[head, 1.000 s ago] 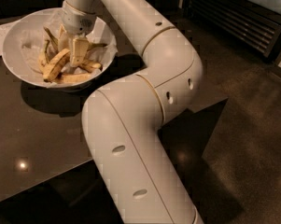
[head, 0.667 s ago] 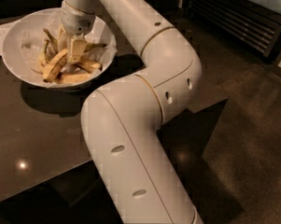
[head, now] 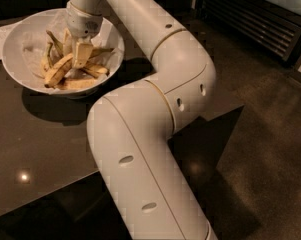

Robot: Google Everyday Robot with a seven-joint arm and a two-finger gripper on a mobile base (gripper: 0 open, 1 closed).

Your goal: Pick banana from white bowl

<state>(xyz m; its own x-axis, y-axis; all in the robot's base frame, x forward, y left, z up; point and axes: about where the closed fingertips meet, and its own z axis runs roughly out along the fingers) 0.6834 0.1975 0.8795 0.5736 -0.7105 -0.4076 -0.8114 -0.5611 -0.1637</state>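
Observation:
The white bowl (head: 14, 44) stands at the back left of the dark table, lined with crumpled white paper. Several yellow bananas with brown blotches lie in it. The thickest banana (head: 57, 72) lies on a slant at the bowl's left middle. My gripper (head: 81, 55) reaches down into the middle of the bowl from above. It is right beside the upper end of that banana and among the other bananas. The wrist hides what lies directly under it.
Thinner bananas (head: 79, 84) lie at the bowl's front and right (head: 96, 70). The dark glossy table (head: 35, 149) ends at a front edge and a right corner (head: 240, 106). My arm's elbow (head: 180, 84) hangs over the table's right part. A dark cabinet (head: 260, 19) stands at the back right.

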